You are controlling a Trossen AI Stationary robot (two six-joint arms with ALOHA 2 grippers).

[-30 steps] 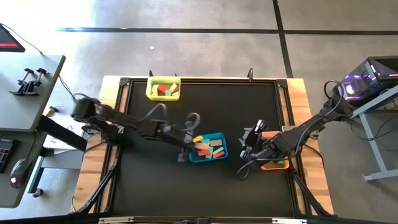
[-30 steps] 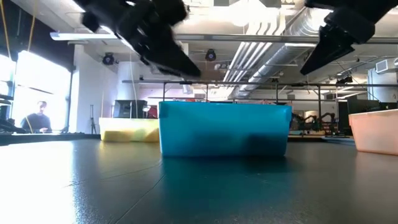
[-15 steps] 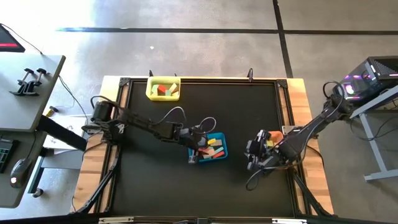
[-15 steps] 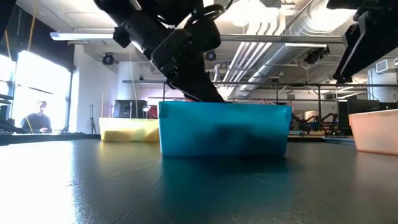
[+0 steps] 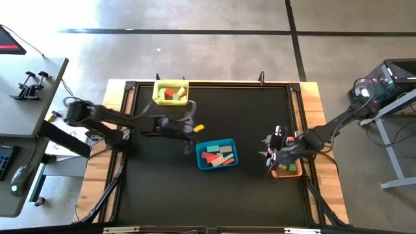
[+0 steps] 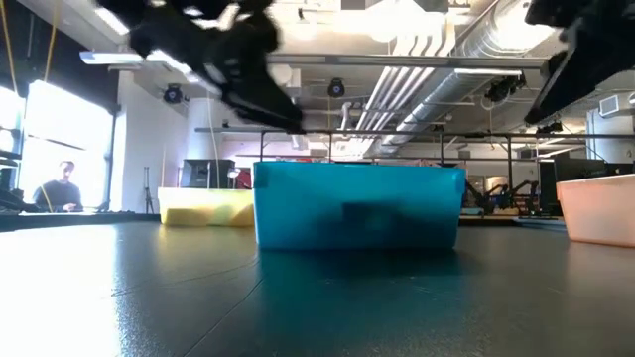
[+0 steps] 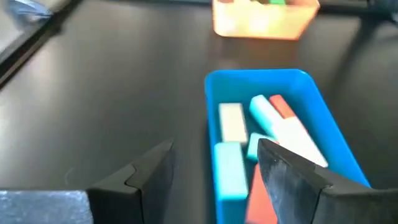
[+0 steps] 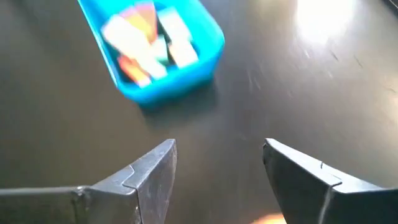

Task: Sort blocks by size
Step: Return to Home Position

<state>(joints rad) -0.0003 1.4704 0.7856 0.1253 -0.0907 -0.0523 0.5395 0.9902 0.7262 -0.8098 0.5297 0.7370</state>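
Several blocks [image 7: 273, 127] in tan, pale green, blue and red lie in the blue tray [image 5: 217, 154] at the table's middle. More blocks [image 5: 171, 94] sit in the yellow tray [image 5: 170, 91] at the far edge. My left gripper [image 7: 214, 149] hangs open and empty, left of the blue tray and above the table [image 5: 193, 133]. A small yellow spot shows on its body, behind the fingers, in the high view. My right gripper [image 8: 219, 146] is open and empty, above the left rim of the orange tray [image 5: 288, 170].
The three trays stand in a line across the low view: yellow [image 6: 203, 206], blue [image 6: 357, 203], orange [image 6: 598, 208]. Bare black tabletop [image 5: 156, 188] stretches along the near side and between the trays. A person sits far off in the room behind.
My left gripper reached into the blue tray, then drew back up and toward the table's left and far side. My right gripper has moved toward the table's right edge, over the orange tray, and tipped up somewhat.
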